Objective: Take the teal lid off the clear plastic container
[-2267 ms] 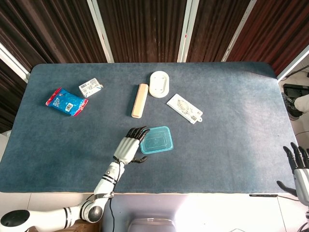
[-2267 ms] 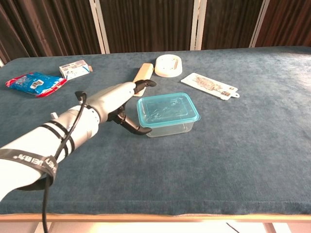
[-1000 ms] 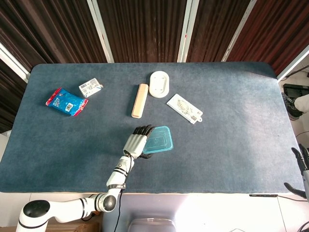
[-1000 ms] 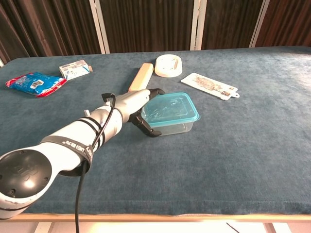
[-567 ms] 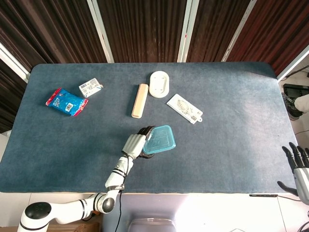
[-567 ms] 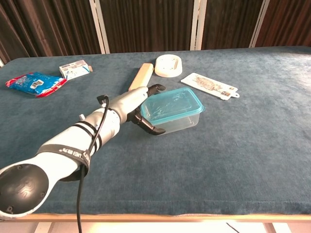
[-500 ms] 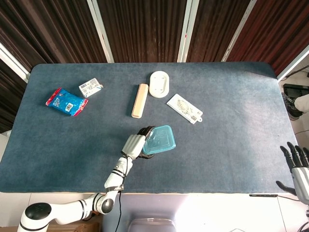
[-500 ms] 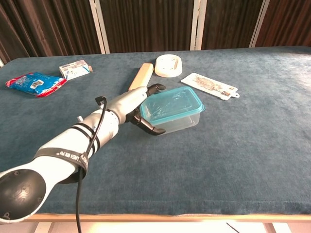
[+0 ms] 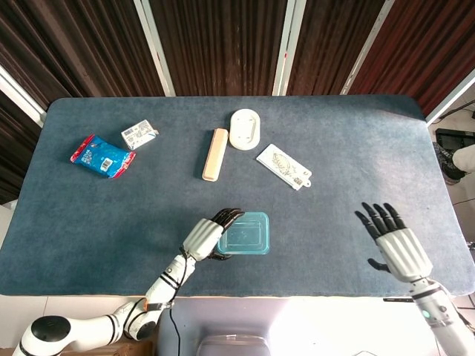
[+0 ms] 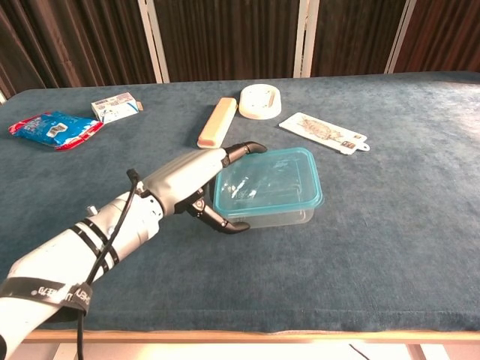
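Lid (image 10: 268, 184) on container (image 10: 274, 214); left hand (image 10: 199, 184) at its left side; right hand (image 9: 393, 242) far right.

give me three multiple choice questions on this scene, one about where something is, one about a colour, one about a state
1. Where does the red and blue snack packet lie?
A. at the table's far left, beside the small white box
B. on top of the container
C. under the right hand

2. What colour is the lid on the clear container?
A. orange
B. teal
C. black

3. What state is the right hand in?
A. holding the lid
B. open, fingers spread, holding nothing
C. pressing on the wooden block

Answers:
1. A: the snack packet lies near the left edge next to the white box.
2. B: the lid on the container is teal, and it is still seated while the left hand grips the container's end.
3. B: the right hand hangs over the table's near right part with its fingers apart and nothing in it.
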You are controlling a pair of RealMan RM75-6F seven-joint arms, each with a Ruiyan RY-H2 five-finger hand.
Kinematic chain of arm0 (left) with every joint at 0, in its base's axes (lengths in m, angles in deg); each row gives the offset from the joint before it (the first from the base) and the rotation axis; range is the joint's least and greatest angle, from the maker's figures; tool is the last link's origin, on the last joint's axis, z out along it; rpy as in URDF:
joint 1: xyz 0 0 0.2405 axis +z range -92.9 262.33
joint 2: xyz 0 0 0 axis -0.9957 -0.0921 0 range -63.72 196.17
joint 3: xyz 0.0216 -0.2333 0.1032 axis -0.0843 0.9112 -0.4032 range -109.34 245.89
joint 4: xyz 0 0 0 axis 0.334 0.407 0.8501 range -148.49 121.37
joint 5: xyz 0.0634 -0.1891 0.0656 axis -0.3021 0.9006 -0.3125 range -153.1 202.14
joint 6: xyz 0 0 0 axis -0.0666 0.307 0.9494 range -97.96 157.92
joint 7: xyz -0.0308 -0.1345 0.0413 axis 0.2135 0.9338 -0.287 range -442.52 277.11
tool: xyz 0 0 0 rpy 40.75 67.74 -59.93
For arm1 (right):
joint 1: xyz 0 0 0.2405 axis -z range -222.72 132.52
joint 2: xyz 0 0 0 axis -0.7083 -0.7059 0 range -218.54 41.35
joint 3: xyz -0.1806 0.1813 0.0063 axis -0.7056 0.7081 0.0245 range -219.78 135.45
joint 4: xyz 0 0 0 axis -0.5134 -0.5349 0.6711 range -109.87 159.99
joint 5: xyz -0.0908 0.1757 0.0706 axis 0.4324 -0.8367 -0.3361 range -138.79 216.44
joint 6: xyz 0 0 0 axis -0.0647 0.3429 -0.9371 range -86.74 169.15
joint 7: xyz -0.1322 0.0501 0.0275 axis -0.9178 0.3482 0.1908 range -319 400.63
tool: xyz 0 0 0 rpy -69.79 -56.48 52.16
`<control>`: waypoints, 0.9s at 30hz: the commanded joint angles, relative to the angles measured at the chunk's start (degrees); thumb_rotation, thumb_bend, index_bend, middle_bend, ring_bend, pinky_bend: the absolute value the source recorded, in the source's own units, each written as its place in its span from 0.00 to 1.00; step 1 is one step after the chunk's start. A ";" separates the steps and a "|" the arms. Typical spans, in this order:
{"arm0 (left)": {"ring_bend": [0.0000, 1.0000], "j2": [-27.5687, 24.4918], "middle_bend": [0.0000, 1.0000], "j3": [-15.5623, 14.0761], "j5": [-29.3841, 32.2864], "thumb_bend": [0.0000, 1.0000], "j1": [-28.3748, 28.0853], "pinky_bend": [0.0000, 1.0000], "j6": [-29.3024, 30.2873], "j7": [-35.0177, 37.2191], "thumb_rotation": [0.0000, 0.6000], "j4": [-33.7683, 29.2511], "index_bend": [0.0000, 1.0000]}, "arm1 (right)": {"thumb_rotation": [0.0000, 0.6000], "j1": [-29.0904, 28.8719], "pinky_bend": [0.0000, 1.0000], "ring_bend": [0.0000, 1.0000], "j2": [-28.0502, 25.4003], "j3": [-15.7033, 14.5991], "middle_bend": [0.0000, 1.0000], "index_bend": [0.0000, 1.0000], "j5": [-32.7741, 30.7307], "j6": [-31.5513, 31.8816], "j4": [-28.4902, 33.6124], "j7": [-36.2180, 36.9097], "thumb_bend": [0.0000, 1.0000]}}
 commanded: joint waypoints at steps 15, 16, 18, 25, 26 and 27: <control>0.58 2.66 0.62 -1.58 -1.28 0.40 0.19 0.57 -2.24 -3.88 1.00 4.07 0.08 | 1.00 -14.58 0.00 0.00 18.81 -1.17 0.00 0.29 10.35 -2.70 -17.66 13.42 0.28; 0.59 2.71 0.62 -1.56 -1.34 0.40 0.16 0.57 -2.28 -3.93 1.00 4.14 0.08 | 1.00 -14.96 0.00 0.00 19.50 -1.37 0.01 0.31 10.76 -2.44 -18.48 13.56 0.28; 0.59 2.88 0.62 -1.51 -1.50 0.40 0.16 0.57 -2.22 -3.94 1.00 4.37 0.08 | 1.00 -15.77 0.00 0.00 21.27 -1.92 0.03 0.38 11.19 -2.14 -20.38 15.26 0.29; 0.59 3.96 0.62 -1.11 -1.16 0.40 -0.03 0.57 -3.22 -3.98 1.00 5.22 0.07 | 1.00 -18.66 0.00 0.00 25.92 -2.89 0.05 0.48 9.55 -4.14 -24.23 23.50 0.34; 0.59 4.07 0.62 -1.08 -1.13 0.40 -0.06 0.57 -3.35 -3.96 1.00 5.33 0.07 | 1.00 -18.90 0.00 0.00 26.43 -2.94 0.06 0.49 9.34 -4.24 -24.51 24.05 0.36; 0.59 4.23 0.62 -1.02 -1.08 0.40 -0.07 0.57 -3.46 -3.90 1.00 5.49 0.07 | 1.00 -19.17 0.00 0.00 27.11 -3.04 0.06 0.49 9.15 -4.24 -24.86 24.60 0.36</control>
